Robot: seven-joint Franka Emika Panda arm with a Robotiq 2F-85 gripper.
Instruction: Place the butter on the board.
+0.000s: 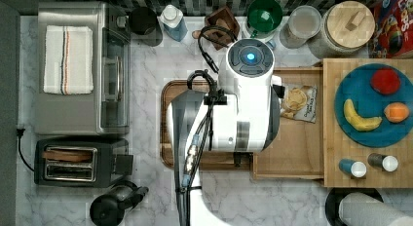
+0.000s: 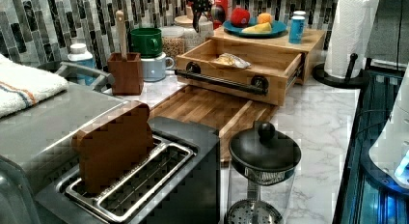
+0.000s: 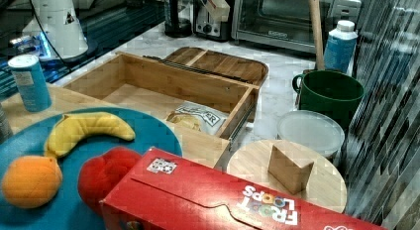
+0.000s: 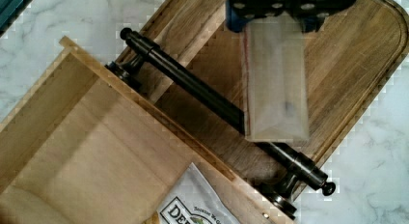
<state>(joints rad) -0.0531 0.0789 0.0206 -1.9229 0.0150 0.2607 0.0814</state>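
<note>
Butter point(image 4: 276, 84), a pale wrapped stick, clamped in gripper point(image 4: 275, 21) at upper centre of wrist view, hanging over dark wooden board point(image 4: 357, 69) & crossing drawer handle point(image 4: 193, 91); open drawer point(image 4: 91, 156) w/ snack bag point(image 4: 197, 207) at lower left, board at centre of top view

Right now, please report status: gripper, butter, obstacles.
Gripper shut on pale wrapped butter stick, above dark wooden cutting board. Open drawer's black handle bar close beneath.
</note>
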